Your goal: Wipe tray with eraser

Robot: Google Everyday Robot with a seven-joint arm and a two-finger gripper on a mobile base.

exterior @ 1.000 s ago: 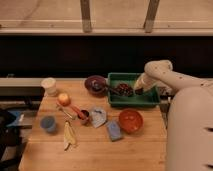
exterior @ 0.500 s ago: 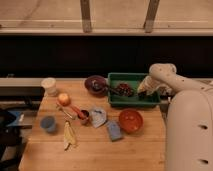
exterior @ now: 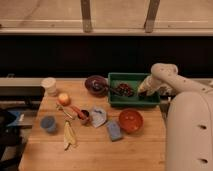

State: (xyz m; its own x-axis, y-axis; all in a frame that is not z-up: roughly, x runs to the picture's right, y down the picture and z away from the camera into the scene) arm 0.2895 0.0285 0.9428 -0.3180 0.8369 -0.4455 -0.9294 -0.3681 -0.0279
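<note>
The green tray [exterior: 134, 102] stands at the back right of the wooden table. In its middle lies a dark red, bumpy lump, like a bunch of grapes. My gripper [exterior: 143, 93] reaches down from the right into the tray's right end. It is a short way right of that lump, and it holds something small and dark between its fingers. The white arm [exterior: 165, 75] arches over the tray's right rim.
A dark bowl [exterior: 95, 83] with a handle sticking out sits left of the tray. In front of the tray are an orange bowl [exterior: 130, 120] and a blue sponge [exterior: 114, 131]. An apple [exterior: 64, 99], white cup [exterior: 49, 86], blue cup [exterior: 48, 124] and banana peel [exterior: 69, 136] lie at the left.
My gripper has barely moved inside the tray, staying near its right end. The dark lump in the tray has stayed put.
</note>
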